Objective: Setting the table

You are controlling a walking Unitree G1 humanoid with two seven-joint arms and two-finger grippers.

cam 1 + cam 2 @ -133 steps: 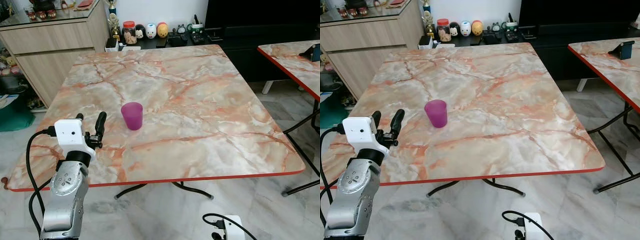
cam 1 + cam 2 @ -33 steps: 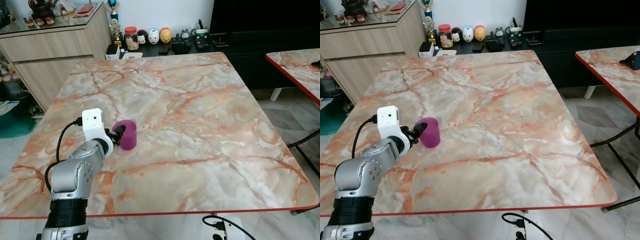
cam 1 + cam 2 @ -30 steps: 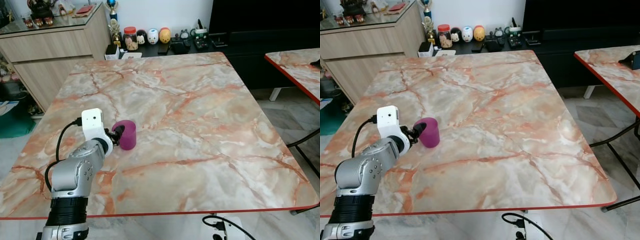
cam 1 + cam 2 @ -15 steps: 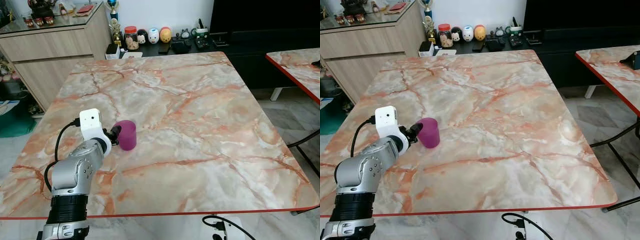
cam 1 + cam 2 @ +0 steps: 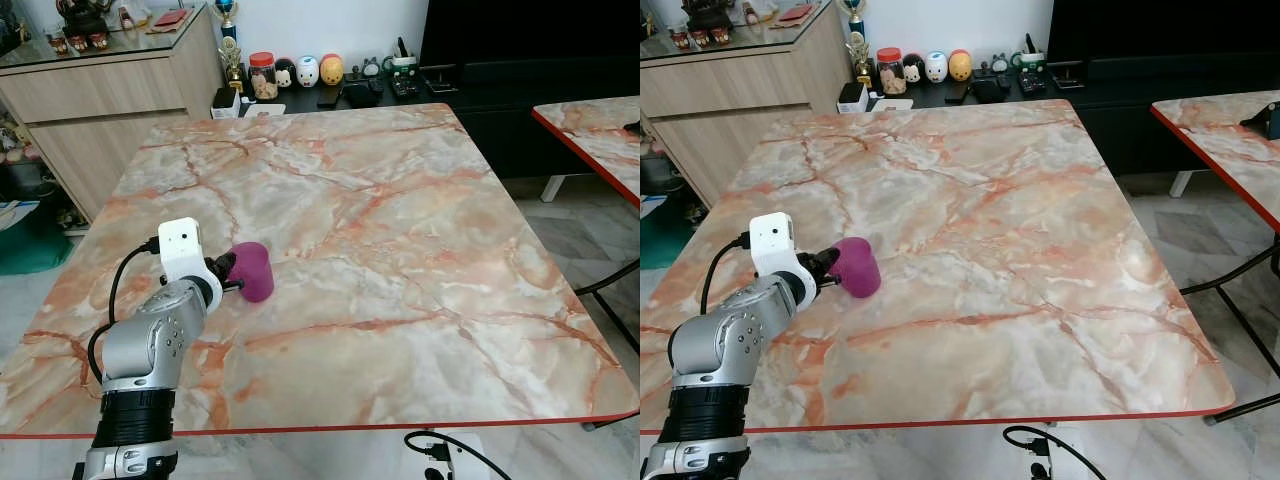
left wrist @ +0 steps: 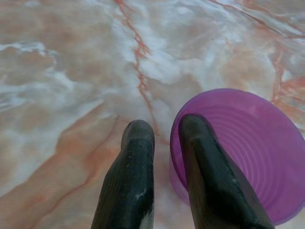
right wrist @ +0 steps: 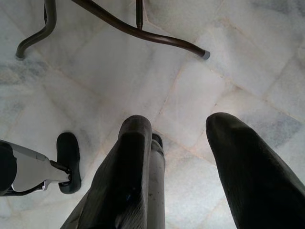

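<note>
On desk, left-front area: purple cup (image 5: 253, 270), tipped away from upright, mouth turned toward the left tool.
Cup material: translucent purple plastic, tapered round form, fine ridged rings inside the wall, seen in the left wrist view (image 6: 248, 152).
Cup grip: not closed at the rim, one black finger inside the mouth, one outside (image 6: 133, 167).
Left tool (image 5: 226, 274): narrow, partly open around the cup wall; white camera block just behind, silver arm (image 5: 150, 350) rising from the near edge.
Desk (image 5: 400, 230): square slab, glossy marble pattern in pink, orange and white veins, thin red edge band, rounded corners, dark metal legs.
Right tool (image 7: 176, 143): fingers spread wide, hanging low over pale marbled floor tiles (image 7: 228, 90) beside a curved dark leg.
Beyond desk: wooden sideboard (image 5: 110, 90) at the left; low dark shelf with a jar and small round figurines (image 5: 300, 72).
Right side: corner of a second desk (image 5: 590, 130), same marble pattern and red edge.
</note>
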